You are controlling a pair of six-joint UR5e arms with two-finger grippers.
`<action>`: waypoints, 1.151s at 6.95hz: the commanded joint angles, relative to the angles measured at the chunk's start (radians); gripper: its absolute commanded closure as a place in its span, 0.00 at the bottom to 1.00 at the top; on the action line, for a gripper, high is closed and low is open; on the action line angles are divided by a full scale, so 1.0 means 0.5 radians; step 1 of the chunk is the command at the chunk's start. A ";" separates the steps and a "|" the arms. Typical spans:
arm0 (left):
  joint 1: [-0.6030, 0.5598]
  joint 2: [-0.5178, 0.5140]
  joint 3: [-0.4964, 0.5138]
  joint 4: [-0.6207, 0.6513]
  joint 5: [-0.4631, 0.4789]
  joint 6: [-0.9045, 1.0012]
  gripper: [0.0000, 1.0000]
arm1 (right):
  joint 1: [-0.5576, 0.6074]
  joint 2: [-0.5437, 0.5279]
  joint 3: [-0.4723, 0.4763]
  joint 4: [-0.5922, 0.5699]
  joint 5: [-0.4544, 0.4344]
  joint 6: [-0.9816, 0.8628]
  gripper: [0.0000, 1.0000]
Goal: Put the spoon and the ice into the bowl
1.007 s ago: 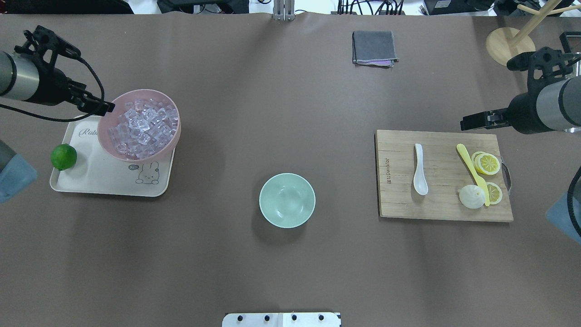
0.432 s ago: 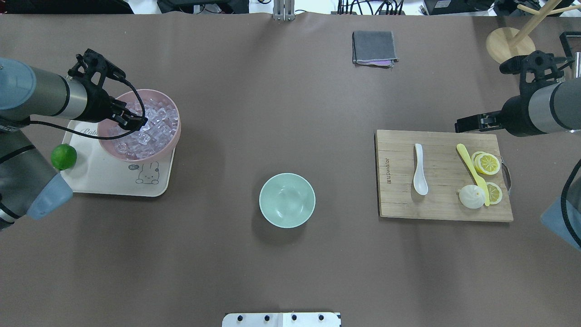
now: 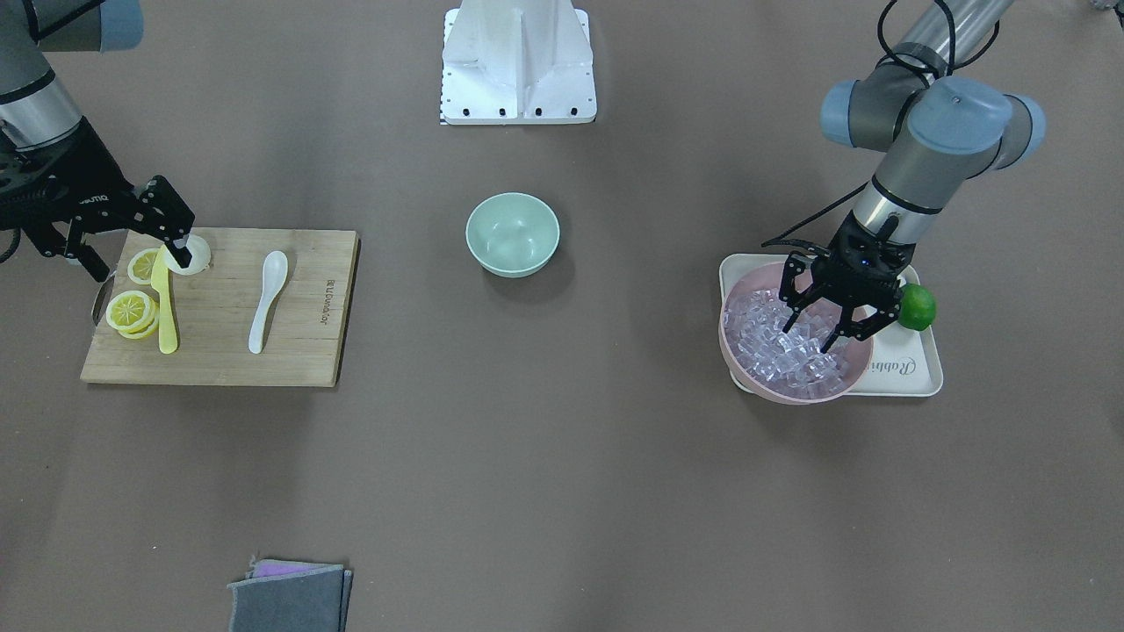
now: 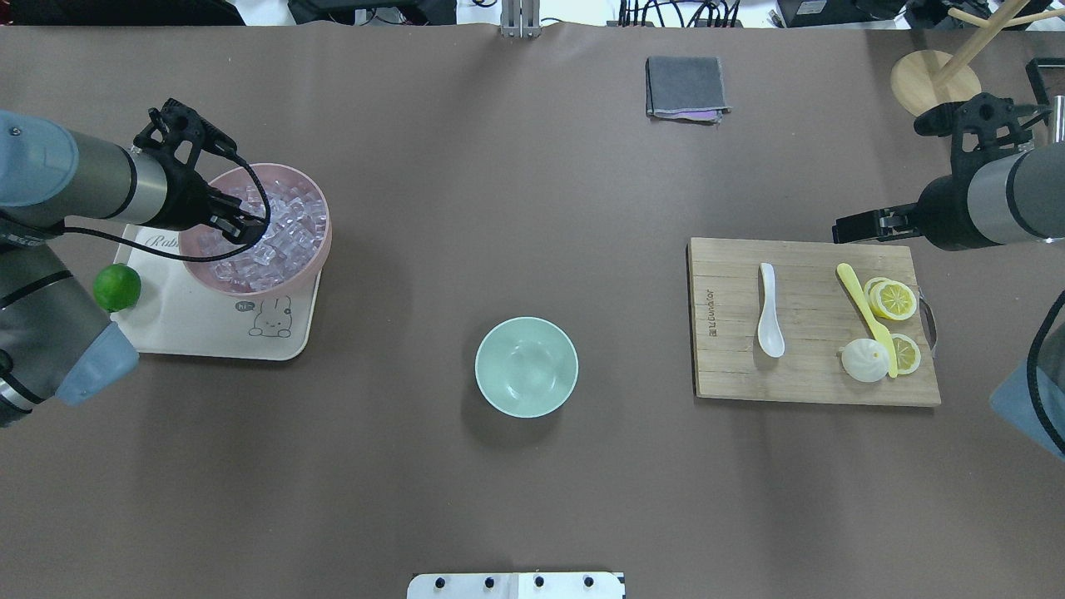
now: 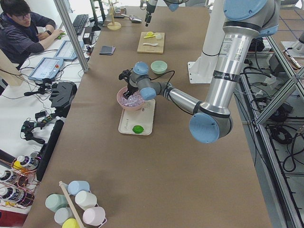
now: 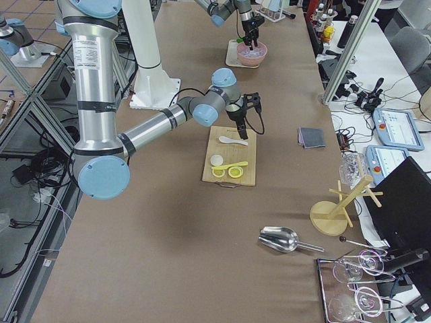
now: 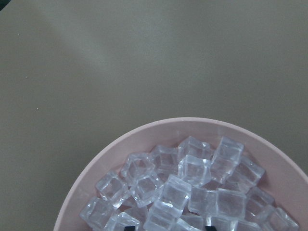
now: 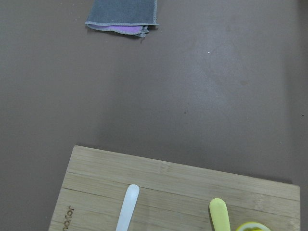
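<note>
The left tool point(image 3: 806, 338), its jaws apart, hangs over the ice point(image 3: 773, 351) in the pink bowl point(image 3: 795, 397), the right tool point(image 3: 143, 268), also spread, is over the wooden board point(image 3: 290, 351) where the spoon point(image 3: 266, 298) lies, the mint bowl point(image 3: 512, 233) between them

We are in a robotics lab. Two grey-and-blue industrial arms point(image 5: 223, 71) rise from a white pedestal point(image 3: 518, 61) at the edge of a long brown table point(image 4: 532, 208). At the upper left of the left side view, an operator point(image 5: 21, 23) sits at a bench with a keyboard point(image 5: 79, 21) and a pendant point(image 5: 47, 69), aluminium posts point(image 5: 71, 35) alongside. Loose cables point(image 6: 30, 168) lie on the tiled floor at the left of the right side view.
</note>
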 commanded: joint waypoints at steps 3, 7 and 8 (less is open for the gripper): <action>0.055 -0.010 0.021 0.000 0.003 0.002 0.44 | -0.001 -0.003 -0.006 -0.003 -0.003 0.000 0.00; 0.056 -0.026 0.037 0.003 0.000 0.002 0.74 | -0.001 0.000 -0.003 0.001 -0.003 0.000 0.00; 0.056 -0.026 0.034 -0.003 -0.018 0.002 0.99 | -0.001 0.003 -0.003 0.001 0.000 0.000 0.00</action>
